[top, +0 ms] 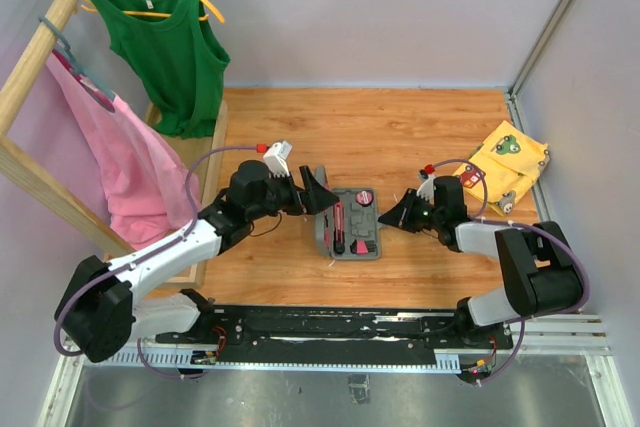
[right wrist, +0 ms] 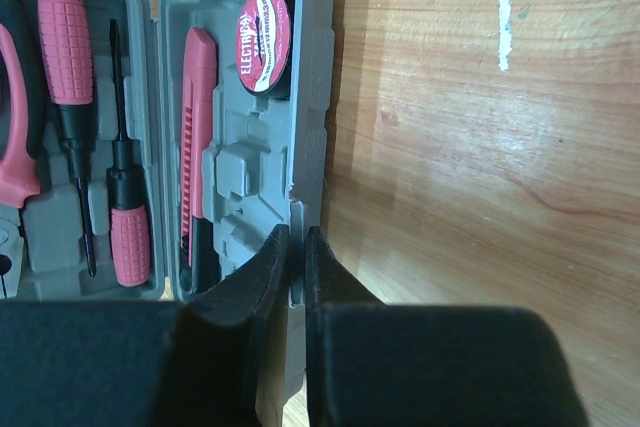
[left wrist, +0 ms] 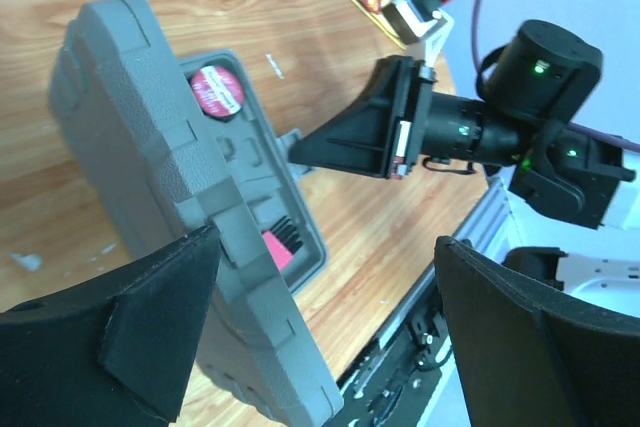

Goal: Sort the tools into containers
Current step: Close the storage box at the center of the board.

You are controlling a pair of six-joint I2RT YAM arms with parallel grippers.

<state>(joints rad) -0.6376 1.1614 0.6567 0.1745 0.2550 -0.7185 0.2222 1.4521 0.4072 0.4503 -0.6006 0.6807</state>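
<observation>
The open case point(top: 321, 235) lies mid-tabletop point(top: 400, 137), long axis running near edge to far, between the left gripper point(top: 320, 193), spread wide at its tilted-up left half, and the right gripper point(top: 388, 217), closed on its right rim.

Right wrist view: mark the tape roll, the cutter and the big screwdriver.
tape roll point(right wrist: 262, 39), right wrist view, on its printed label face.
cutter point(right wrist: 197, 137), right wrist view, on its pink body.
big screwdriver point(right wrist: 65, 32), right wrist view, on its pink handle.
</observation>
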